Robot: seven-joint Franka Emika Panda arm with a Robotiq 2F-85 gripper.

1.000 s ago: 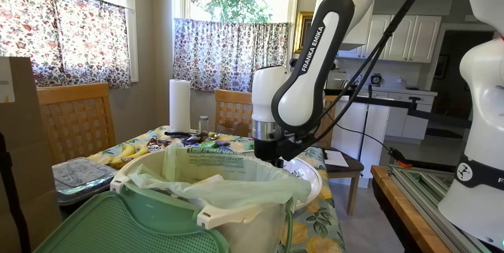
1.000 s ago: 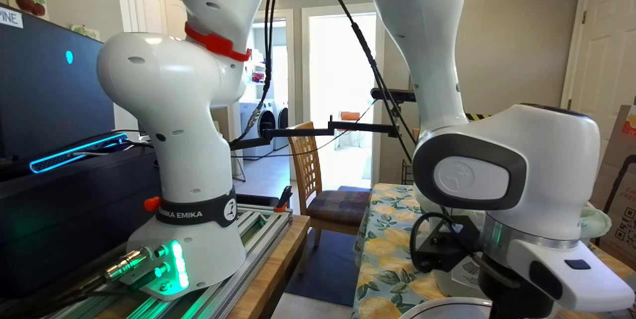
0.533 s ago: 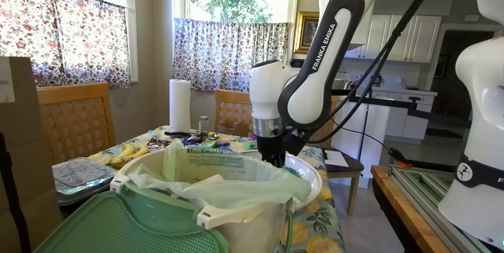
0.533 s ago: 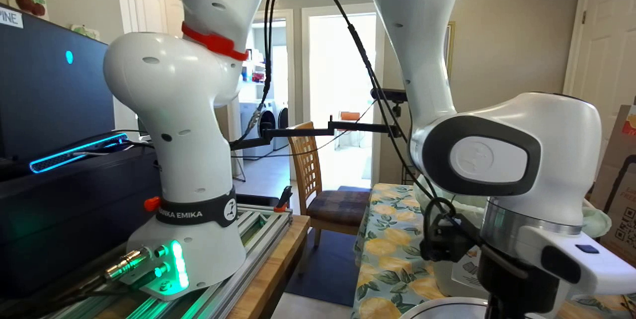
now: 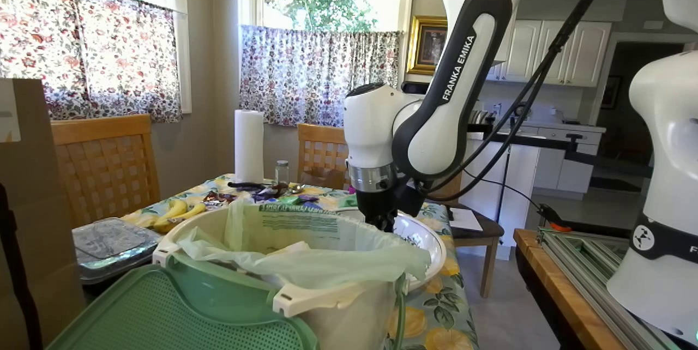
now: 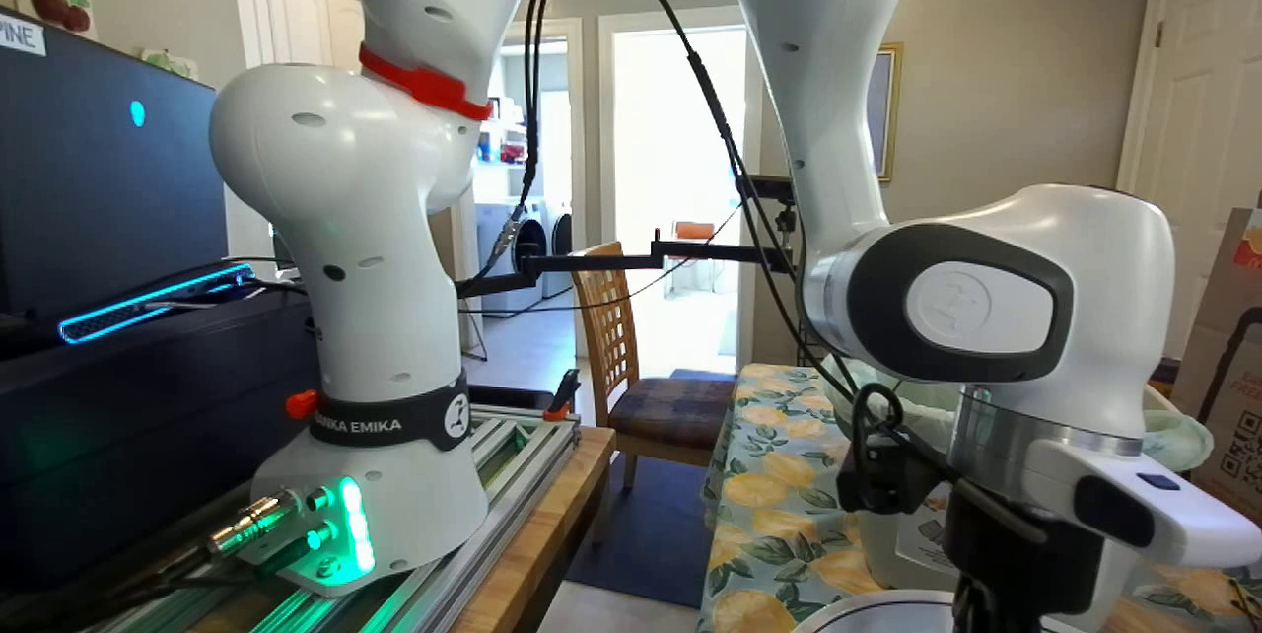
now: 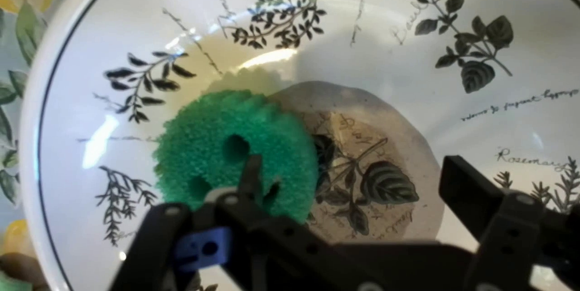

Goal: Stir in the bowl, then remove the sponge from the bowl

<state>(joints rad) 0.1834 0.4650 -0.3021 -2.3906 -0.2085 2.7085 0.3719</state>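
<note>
A round green sponge point(image 7: 204, 123) with holes lies in the wide white bowl point(image 7: 371, 64), left of the bowl's middle in the wrist view, against a pool of cloudy liquid point(image 7: 421, 182). My gripper point(image 7: 353, 164) is open above them, its fingers far apart with nothing held. The left finger crosses in front of the sponge; whether it touches cannot be told. The right finger point(image 7: 471, 196) stands over the liquid's edge. Part of the bowl point(image 5: 436, 246) shows behind the bin in an exterior view, the gripper point(image 5: 384, 224) over it. No exterior view shows the sponge now.
A large bin point(image 5: 354, 312) with a translucent liner point(image 5: 327, 263) and green lid point(image 5: 180, 306) stands close beside the bowl. Bananas point(image 5: 177, 213), a foil-covered tray point(image 5: 117, 243), a paper towel roll point(image 5: 249, 145) and a jar point(image 5: 281, 173) share the flowered tablecloth point(image 6: 759, 485).
My gripper has risen slightly and its tilt has changed. A green patch beside it in the bowl, seen half a second ago, no longer shows in that view.
</note>
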